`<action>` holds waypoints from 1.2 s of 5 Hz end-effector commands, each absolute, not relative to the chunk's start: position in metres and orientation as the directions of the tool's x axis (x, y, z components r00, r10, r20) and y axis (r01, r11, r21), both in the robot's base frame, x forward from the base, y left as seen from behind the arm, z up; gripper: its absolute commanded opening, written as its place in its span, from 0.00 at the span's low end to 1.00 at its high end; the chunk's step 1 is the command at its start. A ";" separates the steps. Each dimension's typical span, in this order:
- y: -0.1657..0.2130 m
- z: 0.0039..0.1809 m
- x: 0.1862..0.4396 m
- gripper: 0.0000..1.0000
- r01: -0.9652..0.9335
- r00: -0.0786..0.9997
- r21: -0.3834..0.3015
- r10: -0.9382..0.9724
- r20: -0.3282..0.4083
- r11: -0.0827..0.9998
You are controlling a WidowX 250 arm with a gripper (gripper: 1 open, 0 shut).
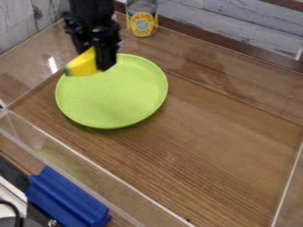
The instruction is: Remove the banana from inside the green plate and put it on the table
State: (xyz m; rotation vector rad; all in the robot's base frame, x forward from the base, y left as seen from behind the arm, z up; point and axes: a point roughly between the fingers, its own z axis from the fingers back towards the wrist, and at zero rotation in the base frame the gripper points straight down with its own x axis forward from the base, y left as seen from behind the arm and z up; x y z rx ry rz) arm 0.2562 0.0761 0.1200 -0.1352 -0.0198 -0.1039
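We judge the banana [81, 64] light, rigid and smooth, so with the gripper [99, 60] closed on its right end above the far-left rim of the green plate [119, 102], we grip it by that end over the rim.

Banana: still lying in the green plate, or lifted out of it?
Lifted. The claw is shut on the banana, which hangs above the green plate, whose surface is bare.
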 end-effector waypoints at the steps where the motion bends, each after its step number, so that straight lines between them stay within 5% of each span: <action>1: 0.048 0.135 0.255 0.00 0.125 0.991 -0.126 -0.117 0.071 0.984; 6: 0.000 0.149 0.240 0.00 0.135 0.990 -0.139 -0.129 0.055 0.981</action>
